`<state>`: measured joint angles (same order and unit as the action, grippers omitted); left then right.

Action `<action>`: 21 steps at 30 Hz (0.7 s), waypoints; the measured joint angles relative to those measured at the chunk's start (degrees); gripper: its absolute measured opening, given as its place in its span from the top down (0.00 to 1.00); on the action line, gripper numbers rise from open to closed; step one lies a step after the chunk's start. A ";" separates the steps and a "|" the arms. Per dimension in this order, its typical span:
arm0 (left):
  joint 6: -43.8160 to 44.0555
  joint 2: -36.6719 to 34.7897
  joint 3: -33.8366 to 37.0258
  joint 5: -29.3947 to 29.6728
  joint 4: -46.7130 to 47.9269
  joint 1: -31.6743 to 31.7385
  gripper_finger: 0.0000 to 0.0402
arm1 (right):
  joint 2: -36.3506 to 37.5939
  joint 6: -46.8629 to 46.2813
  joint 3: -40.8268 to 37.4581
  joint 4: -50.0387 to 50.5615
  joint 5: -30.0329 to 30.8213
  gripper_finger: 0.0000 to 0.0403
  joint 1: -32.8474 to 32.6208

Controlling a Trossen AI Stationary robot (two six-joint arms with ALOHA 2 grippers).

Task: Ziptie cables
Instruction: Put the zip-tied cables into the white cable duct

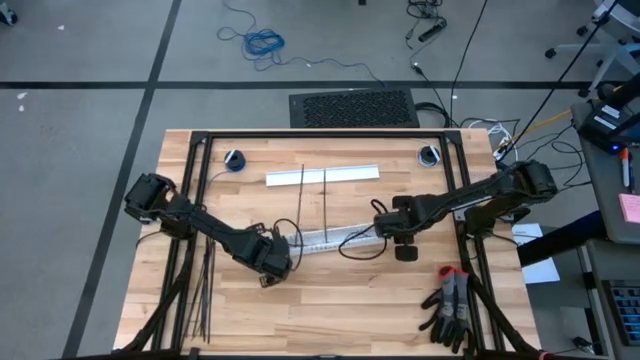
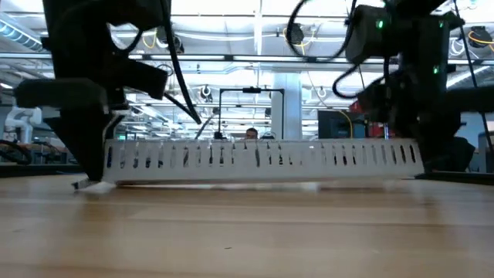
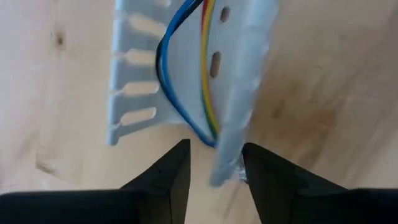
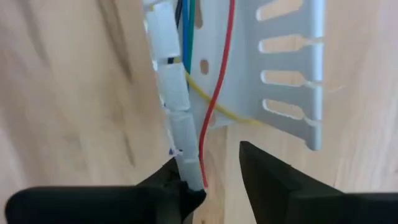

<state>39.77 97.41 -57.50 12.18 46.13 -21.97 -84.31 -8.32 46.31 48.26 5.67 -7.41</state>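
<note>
The left gripper [image 1: 272, 262] sits low over the wooden table [image 1: 330, 320] at the left end of a white slotted channel [image 1: 330, 238], and in the left wrist view its two dark fingers [image 3: 171, 180] stand apart with bare wood between them — one channel wall ends just at the gap, touching neither pad that I can make out. The right gripper [image 1: 395, 228] is at the channel's right end; its fingers [image 4: 267, 174] are also spread, one wall of the channel coming down beside the inner face of one finger, though whether it touches is not clear. The cables [image 3: 186, 74] lie inside the channel: thin blue, yellow and red wires curving along its floor in the left wrist view, and red, yellow, blue and green strands [image 4: 214, 93] in the right wrist view. Two zipties lie at the channel between the grippers, reaching back from it; the others lie on the table's left side near the front. A second white strip [image 1: 322, 175] rests farther back near the middle, and a pair of gloves [image 1: 450, 305] lies at the near right.
</note>
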 joint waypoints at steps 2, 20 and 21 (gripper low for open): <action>0.37 -0.02 -0.60 2.18 -2.69 -0.39 0.63 | 2.35 -0.67 0.60 -2.66 0.07 0.72 -0.50; 4.41 -0.13 -4.28 4.00 -1.61 -5.35 0.63 | 12.07 -6.44 0.39 -24.77 2.16 0.72 -6.71; 4.42 -0.13 -4.56 4.04 -1.21 -5.61 0.63 | 11.92 -6.18 0.39 -27.00 2.16 0.72 -6.88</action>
<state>44.19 97.27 -62.06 16.22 44.93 -27.58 -72.40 -14.49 46.70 21.26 7.83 -14.29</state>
